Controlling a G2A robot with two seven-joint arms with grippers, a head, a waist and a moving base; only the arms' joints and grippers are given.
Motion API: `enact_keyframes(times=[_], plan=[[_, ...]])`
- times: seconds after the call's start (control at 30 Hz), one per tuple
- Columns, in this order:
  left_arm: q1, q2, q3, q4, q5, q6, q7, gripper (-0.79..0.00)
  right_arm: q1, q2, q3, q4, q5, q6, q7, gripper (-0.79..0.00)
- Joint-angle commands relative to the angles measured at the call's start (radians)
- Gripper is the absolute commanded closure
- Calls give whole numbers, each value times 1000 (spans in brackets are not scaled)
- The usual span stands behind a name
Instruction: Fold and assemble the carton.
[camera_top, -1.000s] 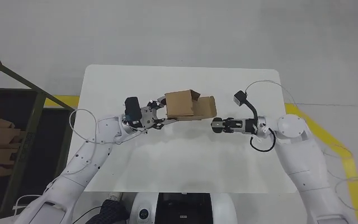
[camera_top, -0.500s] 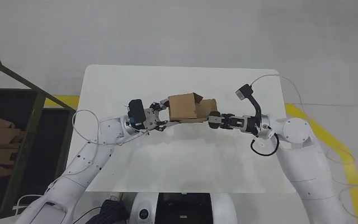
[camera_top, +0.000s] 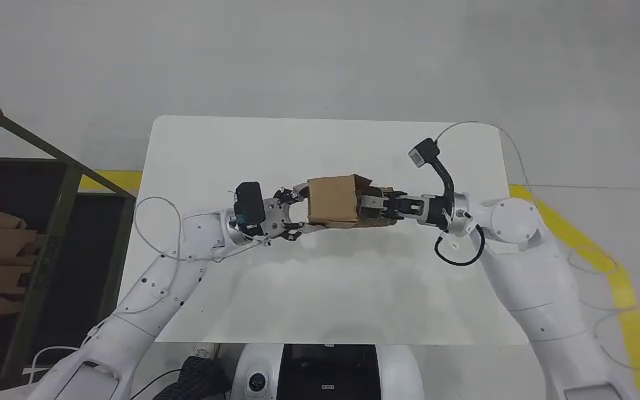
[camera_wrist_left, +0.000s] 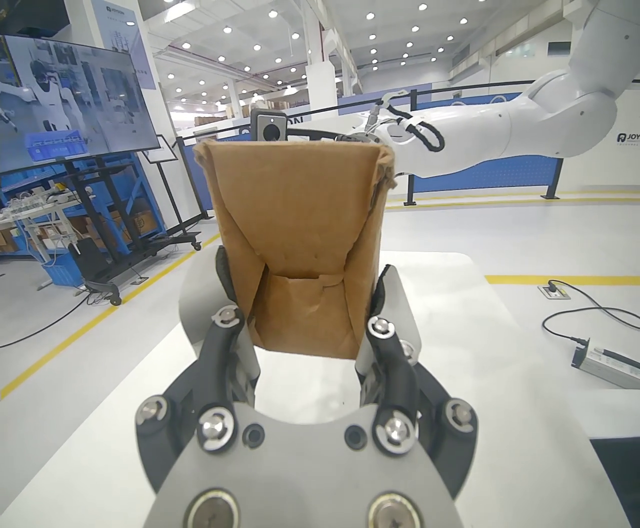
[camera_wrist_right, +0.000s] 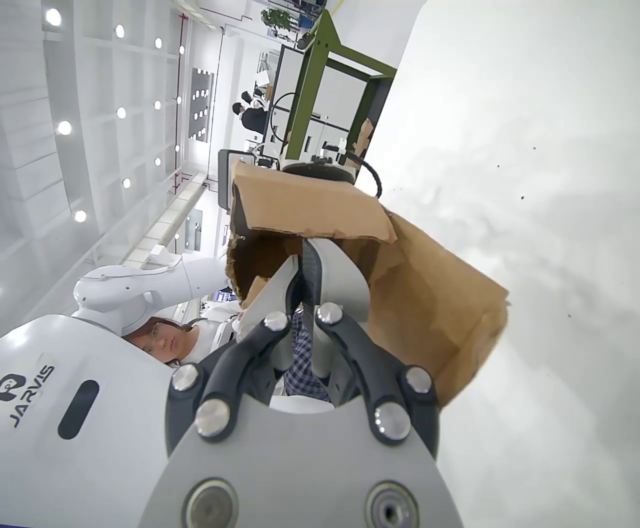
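Over table (camera_top: 200, 150), left tool (camera_wrist_left: 302, 277) clamps carton (camera_wrist_left: 295, 200); closed right tool (camera_wrist_right: 301, 260) at flap (camera_wrist_right: 310, 210)

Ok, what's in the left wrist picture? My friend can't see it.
The left tool grips a brown carton by its sides, above a white table. We look at its closed end, with flaps folded in. Another arm is behind it.
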Motion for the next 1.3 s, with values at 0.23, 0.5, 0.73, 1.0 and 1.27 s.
enact_keyframes(times=[0.23, 0.5, 0.73, 1.0, 1.27], plan=[[-7, -2, 12, -3, -3, -15, -10, -388, 44, -10, -63, 25, 55, -12, 70, 0], [-10, -3, 19, -6, -2, -19, -9, -385, 101, -30, -137, 75, 85, -28, 71, 0], [-11, -3, 19, -2, -4, -21, -3, -385, 137, -38, -155, 122, 97, -45, 67, 0], [-10, -2, 11, 7, -12, -23, 8, -385, 90, -11, -56, 110, 67, -57, 50, 0], [-5, 0, 7, 8, -12, -23, 15, -385, 15, 20, 75, 69, 57, -53, -6, 0]])
